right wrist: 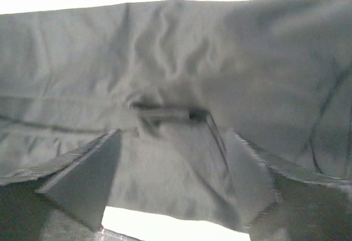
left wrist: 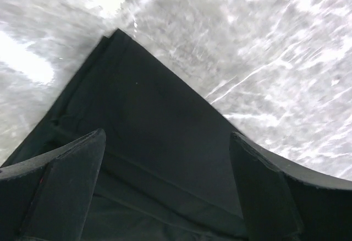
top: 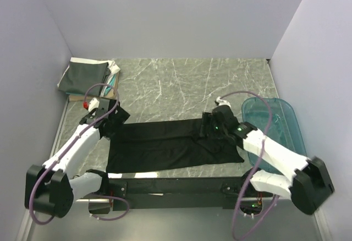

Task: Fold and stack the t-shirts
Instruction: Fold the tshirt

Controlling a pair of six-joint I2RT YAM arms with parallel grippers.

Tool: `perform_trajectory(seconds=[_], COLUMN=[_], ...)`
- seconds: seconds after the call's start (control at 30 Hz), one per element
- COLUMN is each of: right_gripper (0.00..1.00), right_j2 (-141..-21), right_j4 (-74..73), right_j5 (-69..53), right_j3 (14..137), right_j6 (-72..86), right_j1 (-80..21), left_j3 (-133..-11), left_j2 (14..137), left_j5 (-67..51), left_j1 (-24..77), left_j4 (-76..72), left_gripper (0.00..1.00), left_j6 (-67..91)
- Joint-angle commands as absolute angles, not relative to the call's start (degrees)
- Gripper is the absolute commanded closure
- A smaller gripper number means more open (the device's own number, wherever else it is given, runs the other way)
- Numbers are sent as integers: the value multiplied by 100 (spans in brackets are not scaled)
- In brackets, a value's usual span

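Note:
A plain black t-shirt lies flat as a long folded band across the near part of the marble table. My left gripper is open over the shirt's far left corner; in the left wrist view the black cloth runs between the two fingers and its corner points away. My right gripper is open over the shirt's right part; in the right wrist view the cloth fills the frame, with a small raised pleat just ahead of the fingers. Neither gripper holds anything.
A stack of folded shirts, dark grey on top with white, teal and tan edges below, sits at the far left corner. A translucent teal plastic tub stands at the right edge. Grey walls close in three sides.

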State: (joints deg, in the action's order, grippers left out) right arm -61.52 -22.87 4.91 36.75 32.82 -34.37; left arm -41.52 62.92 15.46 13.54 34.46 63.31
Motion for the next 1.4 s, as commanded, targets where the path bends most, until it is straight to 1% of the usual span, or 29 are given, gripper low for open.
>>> perform_trajectory(seconds=[0.0, 0.07, 0.1, 0.13, 0.17, 0.27, 0.37, 0.4, 0.47, 0.5, 0.6, 0.7, 0.83, 1.07, 1.2, 1.37], right_gripper=[20, 30, 41, 45, 48, 52, 65, 71, 78, 83, 93, 100, 100, 100, 100, 100], right_j2=[-6933, -7432, -7583, -7707, -7908, -8129, -8139, -8104, -7990, -7954, -7796, -7603, -7304, -6979, -6865, -6671], right_j4=[-1846, -1924, -1968, -2047, -2065, -2030, -1969, -1925, -1820, -1802, -1881, -1863, -1670, -1529, -1767, -1127], right_j5=[694, 956, 1010, 1089, 1168, 1064, 774, 591, 423, 378, 308, 89, -298, -430, -97, -791], right_j3=[4148, 4332, 4377, 4438, 4447, 4403, 4307, 4263, 4131, 4105, 4034, 3920, 3657, 3445, 3454, 3182], right_j6=[2962, 3023, 3058, 3085, 3146, 3164, 3216, 3217, 3226, 3234, 3313, 3445, 3726, 4113, 4254, 4657], right_j1=[-3463, -3472, -3472, -3472, -3463, -3472, -3472, -3489, -3489, -3498, -3498, -3516, -3629, -3910, -4087, -4271], left_j3=[-4104, -4113, -4105, -4087, -4061, -3938, -3876, -3876, -3893, -3894, -3920, -3920, -3937, -3981, -3982, -4016], left_j2=[6714, 7030, 7118, 7241, 7286, 7400, 7532, 7576, 7681, 7708, 7752, 7717, 7638, 7594, 7567, 7611], left_j5=[1072, 1063, 1090, 1168, 1204, 1292, 1353, 1362, 1388, 1389, 1406, 1450, 1564, 1670, 1679, 1670], left_j1=[1415, 1415, 1432, 1424, 1424, 1424, 1424, 1424, 1424, 1424, 1424, 1424, 1424, 1424, 1424, 1424], left_j4=[2883, 2839, 2856, 2839, 2839, 2769, 2760, 2760, 2769, 2760, 2769, 2786, 2873, 2962, 2944, 2944], left_gripper=[1, 0, 1, 0, 0, 1, 1, 1, 1, 0, 0, 1, 0, 1, 1, 1], left_j6=[6038, 5950, 5950, 5950, 5959, 5950, 5950, 5950, 5959, 5959, 5959, 5959, 5959, 5924, 5889, 5862])
